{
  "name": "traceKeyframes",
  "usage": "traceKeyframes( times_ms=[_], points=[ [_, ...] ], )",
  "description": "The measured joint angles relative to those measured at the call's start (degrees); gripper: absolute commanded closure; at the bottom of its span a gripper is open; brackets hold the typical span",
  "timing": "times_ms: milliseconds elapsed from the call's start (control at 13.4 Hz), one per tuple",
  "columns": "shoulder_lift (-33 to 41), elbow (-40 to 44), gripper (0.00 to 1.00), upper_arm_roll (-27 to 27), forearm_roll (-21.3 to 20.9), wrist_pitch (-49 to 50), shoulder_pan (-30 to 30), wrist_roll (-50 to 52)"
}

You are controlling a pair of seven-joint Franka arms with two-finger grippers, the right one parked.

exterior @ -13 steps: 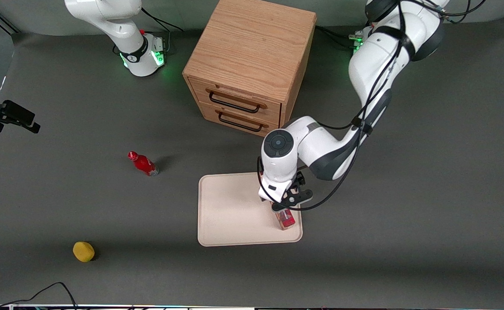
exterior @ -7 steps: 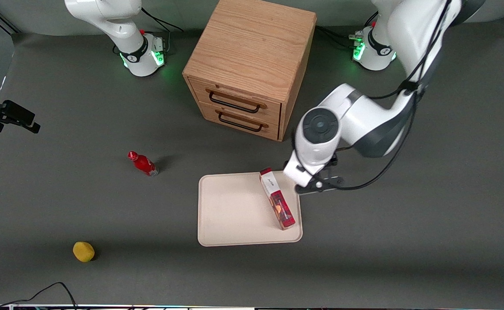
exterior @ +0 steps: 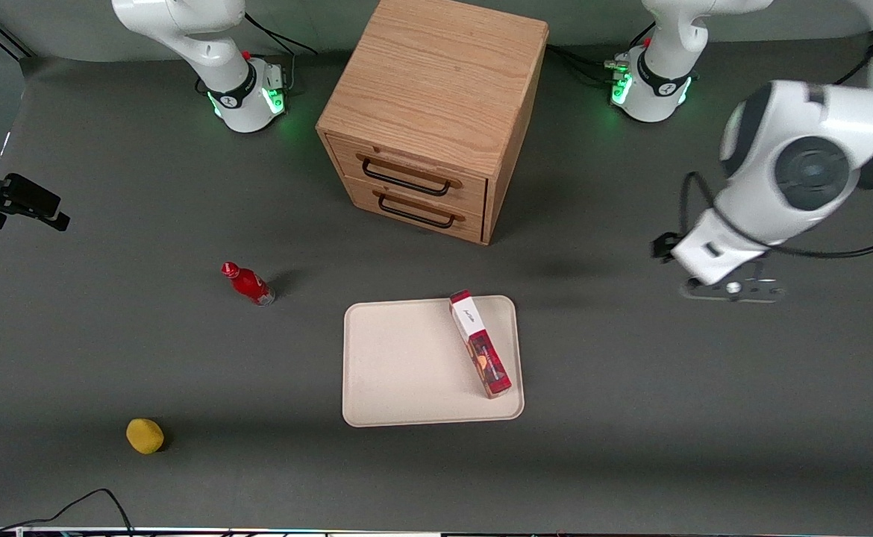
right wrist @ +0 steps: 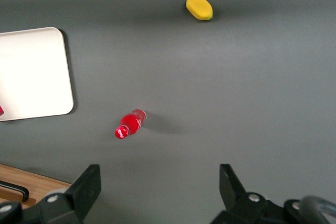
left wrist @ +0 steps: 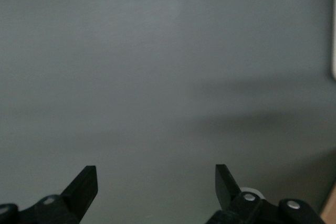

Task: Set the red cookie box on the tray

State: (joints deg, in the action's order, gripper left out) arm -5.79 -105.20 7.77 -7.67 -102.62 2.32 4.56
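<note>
The red cookie box point(exterior: 480, 344) lies flat on the cream tray point(exterior: 399, 365), along the tray's edge toward the working arm's end, with its white end panel pointing at the drawer cabinet. My left gripper point(exterior: 731, 287) is high above bare table, well away from the tray toward the working arm's end. In the left wrist view the gripper point(left wrist: 156, 182) is open and empty, with only grey table between the fingertips point(left wrist: 84, 179). A bit of the tray point(right wrist: 31, 72) shows in the right wrist view.
A wooden two-drawer cabinet point(exterior: 433, 112) stands farther from the front camera than the tray. A small red bottle point(exterior: 247, 283) lies toward the parked arm's end. A yellow lemon-like object point(exterior: 145, 435) lies nearer the camera, also toward that end.
My left gripper let go of the cookie box, leaving it on the tray, and rose and swung away toward the working arm's end of the table. The box has stayed put.
</note>
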Motion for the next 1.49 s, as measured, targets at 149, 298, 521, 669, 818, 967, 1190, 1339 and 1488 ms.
traceKeyframes(
  times_ms=[149, 298, 521, 669, 818, 967, 1190, 1339, 1488],
  points=[
    [2.7, -1.7, 0.0, -6.7, 1.5, 0.2, -0.1, -9.3],
    [5.0, -3.0, 0.0, -11.6, 3.2, 0.2, -0.2, -16.1],
    [10.3, -4.3, 0.0, -12.8, 3.8, 1.2, -0.1, -18.2],
    [12.8, -3.3, 0.0, -12.6, 3.9, 4.2, 0.3, -18.0],
    [12.9, 0.2, 0.0, -12.5, 4.1, 8.7, 0.6, -16.5],
    [12.0, 2.5, 0.0, -12.4, 4.1, 10.5, 1.1, -14.9],
    [10.4, 3.5, 0.0, -12.5, 4.1, 10.5, 3.1, -9.3],
    [10.1, 4.7, 0.0, -12.8, 4.1, 10.5, 4.3, -8.3],
    [10.1, 5.5, 0.0, -13.0, 4.1, 10.6, 5.3, -7.9]
  ],
)
